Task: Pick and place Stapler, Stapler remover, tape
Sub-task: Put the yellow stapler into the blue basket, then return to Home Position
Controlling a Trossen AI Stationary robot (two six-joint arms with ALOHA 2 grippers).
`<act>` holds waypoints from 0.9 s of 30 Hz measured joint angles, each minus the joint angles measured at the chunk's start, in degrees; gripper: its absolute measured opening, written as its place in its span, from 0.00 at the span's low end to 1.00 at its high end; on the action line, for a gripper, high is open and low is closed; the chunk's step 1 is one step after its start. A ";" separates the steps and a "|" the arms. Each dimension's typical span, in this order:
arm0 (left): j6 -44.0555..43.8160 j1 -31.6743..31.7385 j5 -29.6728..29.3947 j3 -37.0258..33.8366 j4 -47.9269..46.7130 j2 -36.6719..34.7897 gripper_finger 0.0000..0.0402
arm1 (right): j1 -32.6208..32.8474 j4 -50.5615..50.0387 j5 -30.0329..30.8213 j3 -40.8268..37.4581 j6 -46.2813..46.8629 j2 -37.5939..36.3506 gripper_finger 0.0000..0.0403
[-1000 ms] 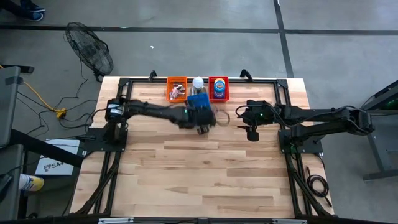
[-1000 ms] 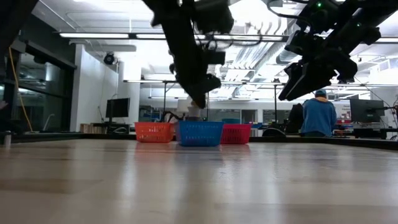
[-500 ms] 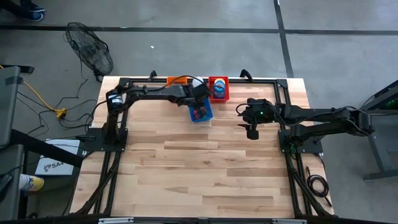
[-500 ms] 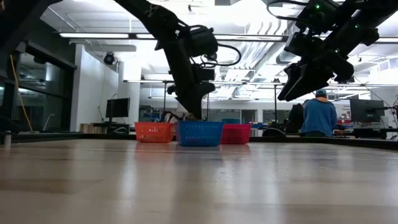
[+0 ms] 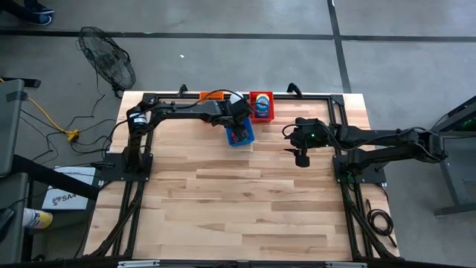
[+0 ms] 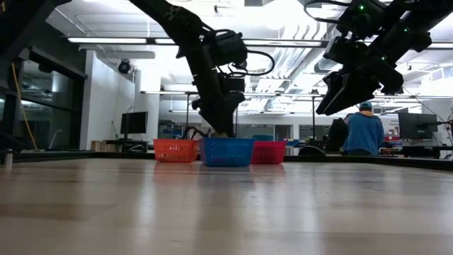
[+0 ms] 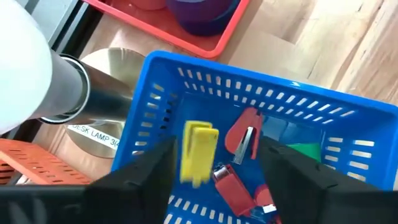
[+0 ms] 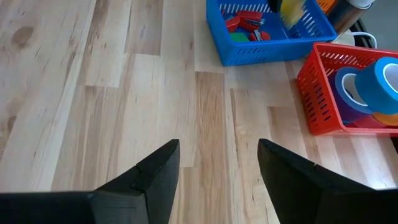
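My left gripper [image 7: 214, 162] hangs open over the blue basket [image 7: 249, 81], which stands near the far edge [image 5: 242, 136]. A small yellow piece [image 7: 199, 152], blurred, shows in the gap between the fingers above the basket; stapler or stapler remover, I cannot tell. No finger visibly touches it. Red pieces with metal parts [image 7: 242, 134] lie in the basket. Blue tape rolls [image 8: 379, 78] sit in the red basket [image 5: 261, 106] just beyond. My right gripper [image 5: 301, 158] waits open and bare above the table, right of the baskets.
An orange basket [image 7: 31, 165] and a desk lamp with a brass base [image 7: 93, 112] and a white shade [image 7: 18, 62] stand beside the blue basket at the far edge. Bare wooden tabletop [image 8: 143, 93] spreads toward the near edge. A person [image 6: 362, 131] stands in the room behind.
My left arm has swung toward the far edge and stopped over the blue basket, turning at the wrist. In the last half second its fingers have opened, and the yellow piece now shows loose between them. My right arm has kept still.
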 joint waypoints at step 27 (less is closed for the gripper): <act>7.01 -2.34 4.78 -10.82 4.85 -17.09 0.65 | -0.37 4.15 1.83 0.00 4.56 -4.75 0.52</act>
